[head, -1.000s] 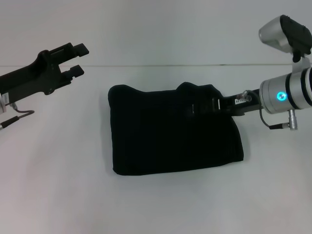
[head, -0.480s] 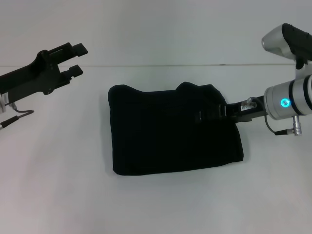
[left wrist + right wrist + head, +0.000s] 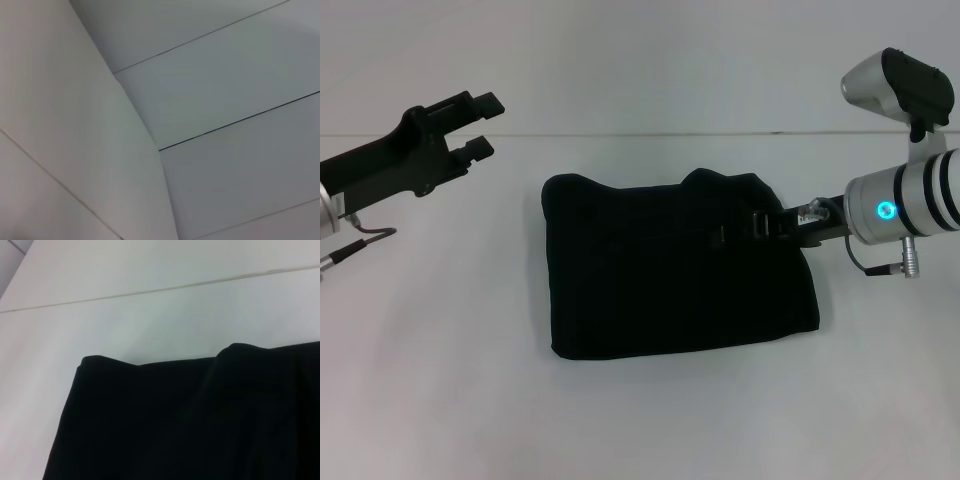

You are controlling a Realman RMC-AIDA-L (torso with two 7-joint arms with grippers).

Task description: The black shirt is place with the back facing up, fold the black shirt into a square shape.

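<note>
Head view. Black shirt (image 3: 675, 268): lies on the white table (image 3: 440, 380), already folded into a compact, near-square block; lettering not visible. Long axis runs side to side, slightly wider than deep; one raised bump on its far edge. Judged nearly complete; at most a tidy of that far edge and withdrawal remain. Right gripper (image 3: 745, 230): low over the shirt's far right corner; black on black, so I cannot tell how the jaws stand. Left gripper (image 3: 480, 124): raised well left of the shirt, fingers parted, empty.

Left wrist view. White table top and bare wall panels only.

Right wrist view. Shirt's far edge against the table; no fingers shown.
</note>
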